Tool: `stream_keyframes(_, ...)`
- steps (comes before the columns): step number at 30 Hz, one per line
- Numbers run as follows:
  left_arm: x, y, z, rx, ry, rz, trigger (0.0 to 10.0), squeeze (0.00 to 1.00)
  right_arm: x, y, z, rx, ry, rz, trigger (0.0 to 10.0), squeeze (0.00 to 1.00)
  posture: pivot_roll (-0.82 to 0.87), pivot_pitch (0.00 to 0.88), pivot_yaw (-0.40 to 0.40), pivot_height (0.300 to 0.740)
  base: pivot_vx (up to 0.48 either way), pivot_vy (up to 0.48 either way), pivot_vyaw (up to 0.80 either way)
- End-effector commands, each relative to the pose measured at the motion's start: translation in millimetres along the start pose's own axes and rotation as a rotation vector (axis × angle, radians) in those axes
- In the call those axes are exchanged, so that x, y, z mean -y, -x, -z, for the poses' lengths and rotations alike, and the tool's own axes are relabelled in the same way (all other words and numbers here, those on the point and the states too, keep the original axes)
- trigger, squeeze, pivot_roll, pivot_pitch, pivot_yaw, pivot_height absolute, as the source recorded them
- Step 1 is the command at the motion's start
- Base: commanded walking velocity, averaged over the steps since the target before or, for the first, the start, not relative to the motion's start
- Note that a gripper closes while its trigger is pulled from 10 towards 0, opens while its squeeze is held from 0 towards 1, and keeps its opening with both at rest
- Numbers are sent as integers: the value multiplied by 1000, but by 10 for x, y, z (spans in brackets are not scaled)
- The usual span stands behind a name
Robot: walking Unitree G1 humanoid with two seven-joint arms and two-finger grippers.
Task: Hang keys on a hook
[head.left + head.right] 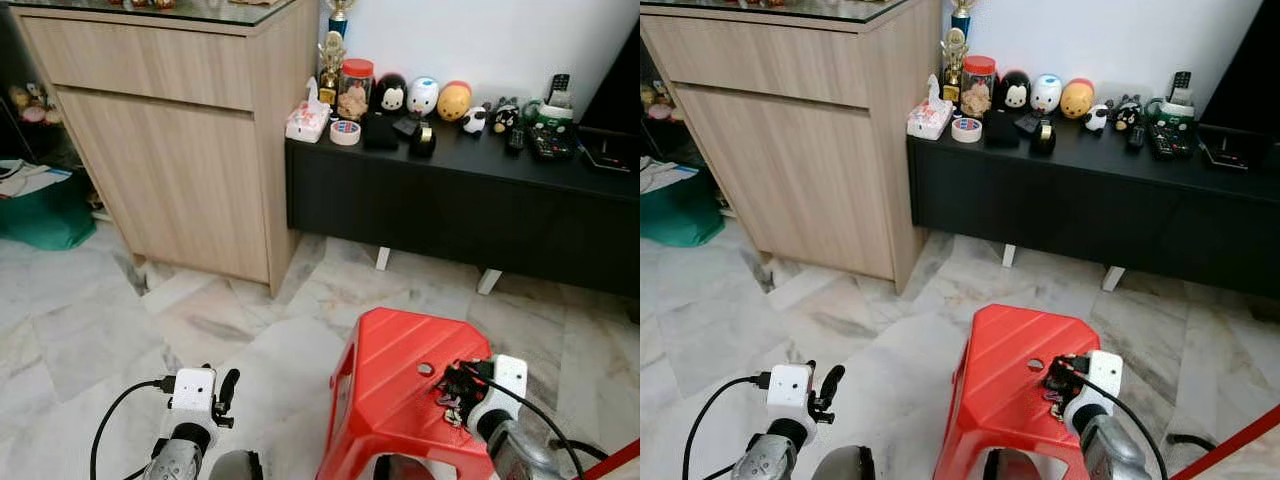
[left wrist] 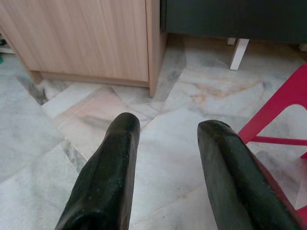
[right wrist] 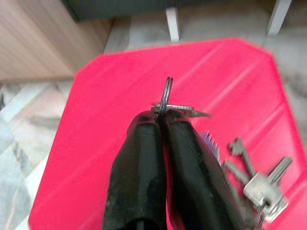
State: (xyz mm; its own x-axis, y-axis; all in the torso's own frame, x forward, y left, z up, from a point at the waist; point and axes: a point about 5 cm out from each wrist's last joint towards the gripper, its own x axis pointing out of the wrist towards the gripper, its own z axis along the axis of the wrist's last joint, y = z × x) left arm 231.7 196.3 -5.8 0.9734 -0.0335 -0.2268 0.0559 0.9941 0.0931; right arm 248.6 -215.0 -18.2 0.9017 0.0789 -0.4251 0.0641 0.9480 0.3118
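- Over the red stool [image 1: 400,390], my right gripper [image 3: 163,117] has its 2 fingers pinched tight on the ring of the keys [image 3: 259,184], ring standing edge-up between the tips.
- Beside those fingers the keys dangle just over the stool top.
- Above the marble floor [image 2: 182,96], my left gripper [image 2: 165,132] waits, fingers parted, nothing held.

Your left gripper [image 2: 165,139] hangs with its jaws spread apart over the marble floor [image 2: 172,158]. Beyond the jaws stands a wooden cabinet [image 2: 86,38]; a red stool [image 2: 278,110] edges one finger.
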Motion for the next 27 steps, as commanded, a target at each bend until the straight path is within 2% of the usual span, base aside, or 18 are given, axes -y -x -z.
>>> stream_keyframes(1,-4,-8,17,-9,-16,4,10000,0,47,32,-76,73,28,36,0,0,-4,0,-89,618,0,0,0)
stream_keyframes(2,-9,-5,24,-12,-16,2,10000,0,52,36,-83,82,32,44,118,0,-4,0,-89,618,0,0,0)
stream_keyframes(3,-36,5,70,-37,-6,-16,10000,0,72,43,-91,96,36,70,7176,0,-5,0,-81,618,0,0,0)
stream_keyframes(5,-47,11,88,-47,-1,-23,10000,0,78,46,-89,101,35,78,7176,0,-5,0,-81,618,0,0,0)
stream_keyframes(6,-79,19,134,-75,13,-45,10000,0,91,43,-68,86,37,88,10000,0,-7,0,-76,618,0,0,0)
stream_keyframes(8,-159,53,265,-160,73,-100,10000,0,125,38,5,42,47,119,10000,0,-10,0,-59,618,0,0,0)
stream_keyframes(11,-197,92,395,-256,111,-129,10000,0,138,31,7,42,74,144,10000,0,-1,0,-58,618,0,0,0)
stream_keyframes(13,-234,134,479,-320,130,-150,10000,0,124,3,-100,99,96,154,10000,0,-8,0,-46,618,0,0,0)
stream_keyframes(14,-254,149,507,-345,133,-159,10000,0,97,-15,-182,134,143,143,10000,0,-12,0,-44,618,0,0,0)
stream_keyframes(19,-269,166,557,-395,129,-167,10000,0,22,-35,-297,204,195,105,10000,0,-22,0,-33,618,0,0,0)
stream_keyframes(27,-234,198,634,-462,143,-169,10000,0,-48,-16,-259,254,180,93,10000,0,-29,0,-20,622,0,0,0)
